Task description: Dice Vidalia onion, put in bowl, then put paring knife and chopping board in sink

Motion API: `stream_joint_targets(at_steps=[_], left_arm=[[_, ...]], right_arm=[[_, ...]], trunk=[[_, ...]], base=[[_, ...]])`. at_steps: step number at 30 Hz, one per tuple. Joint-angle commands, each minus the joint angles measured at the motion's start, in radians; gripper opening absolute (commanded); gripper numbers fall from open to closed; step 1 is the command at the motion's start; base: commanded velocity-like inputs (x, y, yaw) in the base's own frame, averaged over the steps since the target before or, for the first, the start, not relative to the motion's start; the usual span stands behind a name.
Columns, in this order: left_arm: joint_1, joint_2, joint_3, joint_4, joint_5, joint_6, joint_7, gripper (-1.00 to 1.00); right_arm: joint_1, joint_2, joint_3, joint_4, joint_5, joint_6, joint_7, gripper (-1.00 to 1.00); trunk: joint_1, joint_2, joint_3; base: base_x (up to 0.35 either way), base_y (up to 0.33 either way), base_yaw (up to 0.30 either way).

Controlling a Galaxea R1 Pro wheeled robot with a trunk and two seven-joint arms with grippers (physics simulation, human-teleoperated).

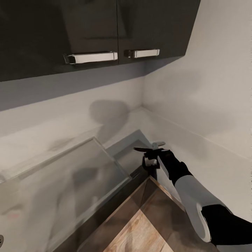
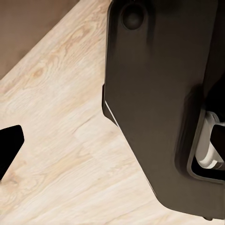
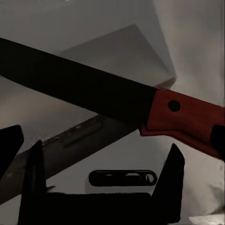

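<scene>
Red at the handle and dark along the pointed blade: paring knife (image 3: pixel 117 98), lying crosswise just beyond the fingertips of the right gripper (image 3: pixel 105 147), handle running off past one finger. Seen from the head camera, same knife (image 1: pixel 141 149) up in the air at the right gripper (image 1: pixel 151 155), blade pointing left, above the far right end of the grey countertop (image 1: pixel 127 154) near the room's corner. Fingers apparently spread in the wrist picture, but one is against the handle and the knife is up in the air, so it is held. Left gripper (image 2: pixel 9 147) low beside the robot's dark body, over pale wooden floor (image 2: pixel 70 140); two black fingertips in sight, wide apart, so it is open. Sink (image 1: pixel 105 154) just left of the knife, its rim close to the blade tip, basin stretching away to the near left. Probably the put-away step for the knife, judging by that closeness. To do it well: swing left across the rim with the blade level, tip kept clear of the rim; bring the wrist down inside the basin before letting go, not dropping from height; watch the dark wall cabinets (image 1: pixel 87 28) overhead when raising the arm.
</scene>
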State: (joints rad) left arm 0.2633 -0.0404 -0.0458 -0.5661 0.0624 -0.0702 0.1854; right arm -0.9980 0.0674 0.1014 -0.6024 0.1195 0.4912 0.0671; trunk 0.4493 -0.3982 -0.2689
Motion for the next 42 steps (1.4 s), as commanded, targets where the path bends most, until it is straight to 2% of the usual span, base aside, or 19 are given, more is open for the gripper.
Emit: stream_joint_targets(at_steps=[1, 24, 37, 42], left_arm=[[0.000, 0.001, -0.005, -0.001, 0.007, -0.002, 0.006, 1.00], [0.000, -0.001, -0.005, -0.004, 0.006, -0.002, 0.007, 1.00], [0.000, -0.004, -0.006, 0.004, 0.007, -0.002, 0.006, 1.00], [0.001, -0.004, -0.006, 0.005, 0.008, -0.001, 0.006, 1.00]], right_arm=[[-0.001, 0.000, 0.000, -0.002, 0.011, 0.006, 0.007, 1.00], [-0.001, 0.003, 0.001, -0.017, 0.011, 0.006, 0.008, 1.00], [-0.001, -0.010, 0.000, -0.157, 0.011, 0.011, 0.017, 1.00], [-0.001, -0.011, 0.001, -0.172, 0.010, 0.013, 0.020, 1.00]], trunk=[[0.001, -0.002, 0.000], [0.001, -0.002, 0.032], [0.001, -0.002, 0.033], [0.001, -0.002, 0.033]], base=[[0.000, 0.000, -0.105], [0.000, 0.000, -0.097], [0.000, 0.000, -0.003], [0.000, 0.000, 0.000]])
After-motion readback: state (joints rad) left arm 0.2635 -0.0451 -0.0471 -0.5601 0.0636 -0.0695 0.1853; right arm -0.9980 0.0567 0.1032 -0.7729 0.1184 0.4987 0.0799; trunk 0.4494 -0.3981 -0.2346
